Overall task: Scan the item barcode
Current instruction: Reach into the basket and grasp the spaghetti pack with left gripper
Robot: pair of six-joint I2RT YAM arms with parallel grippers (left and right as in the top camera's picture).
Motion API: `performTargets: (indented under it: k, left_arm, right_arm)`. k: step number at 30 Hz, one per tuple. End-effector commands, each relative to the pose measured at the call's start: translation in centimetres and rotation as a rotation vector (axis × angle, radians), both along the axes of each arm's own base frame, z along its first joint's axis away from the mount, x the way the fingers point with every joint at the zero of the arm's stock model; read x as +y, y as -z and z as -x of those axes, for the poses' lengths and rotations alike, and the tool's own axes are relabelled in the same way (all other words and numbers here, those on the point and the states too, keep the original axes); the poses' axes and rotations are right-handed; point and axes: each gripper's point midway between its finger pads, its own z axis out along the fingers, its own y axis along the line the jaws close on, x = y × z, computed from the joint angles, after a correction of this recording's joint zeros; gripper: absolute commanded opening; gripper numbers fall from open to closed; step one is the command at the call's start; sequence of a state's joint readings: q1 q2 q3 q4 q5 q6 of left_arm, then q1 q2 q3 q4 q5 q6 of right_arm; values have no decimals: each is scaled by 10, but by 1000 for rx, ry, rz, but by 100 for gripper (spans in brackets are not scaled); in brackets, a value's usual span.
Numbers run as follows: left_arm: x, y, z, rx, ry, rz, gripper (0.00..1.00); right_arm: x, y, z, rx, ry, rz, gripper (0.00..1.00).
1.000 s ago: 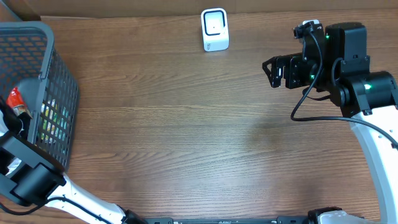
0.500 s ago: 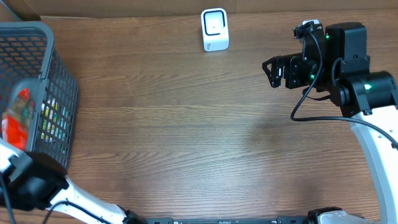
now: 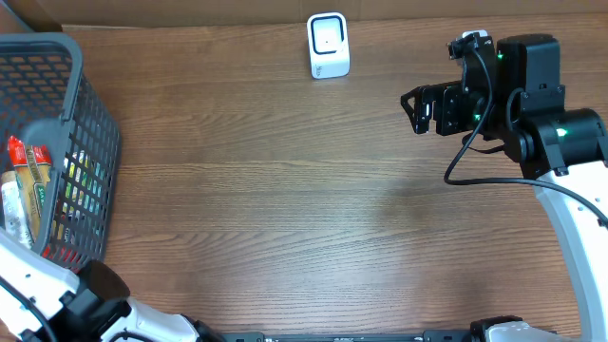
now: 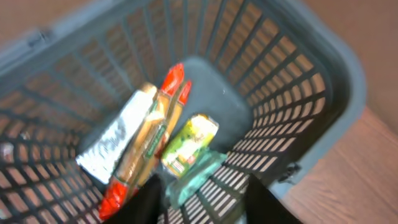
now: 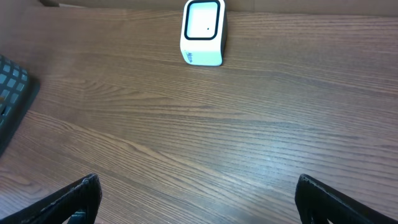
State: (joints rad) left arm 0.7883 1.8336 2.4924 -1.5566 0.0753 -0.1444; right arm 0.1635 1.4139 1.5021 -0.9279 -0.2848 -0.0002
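Left pincer (image 4: 205, 200) has spread, red-ended packet (image 4: 144, 146) released into basket (image 4: 345, 71); right pincer (image 5: 196, 190) spread.

left arm (image 3: 38, 271): folded at near left corner | left gripper (image 4: 205, 202): tilted downward, jaws parted, empty | right arm (image 3: 560, 138): raised at right side | right gripper (image 5: 202, 199): jaws fully spread, empty

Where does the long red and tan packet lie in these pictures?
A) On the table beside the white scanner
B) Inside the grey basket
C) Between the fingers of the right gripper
B: the long red and tan packet lies on the floor of the grey basket among other packets, far from the white scanner.
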Motion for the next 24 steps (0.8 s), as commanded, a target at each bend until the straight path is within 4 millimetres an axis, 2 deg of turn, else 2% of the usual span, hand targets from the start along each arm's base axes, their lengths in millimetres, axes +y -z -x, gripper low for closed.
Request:
performTargets:
  k: [1,5,7,14,15,24]
  left_arm:
    - [14,46,-4,85,-41,110,49]
    - [24,89,-3,174,-59,193,55]
    - [30,120,0,232,-74,259,57]
    - [51,182,14,265,-81,366,66]
    - [56,197,18,273,-64,371,67]
    - [61,278,28,375,29,322,70]
  right_arm:
    - [1,-14,-2,-36,-7,-9,100]
    - [1,-13,-2,-33,-7,-8,100]
    - [1,-13,-2,-33,-7,-8,100]
    - [1,-13,-2,-33,-7,-8,100]
    - [1,-13,-2,-33,-7,-8,100]
    - [1,-13,-2,-32,-7,-8,100]
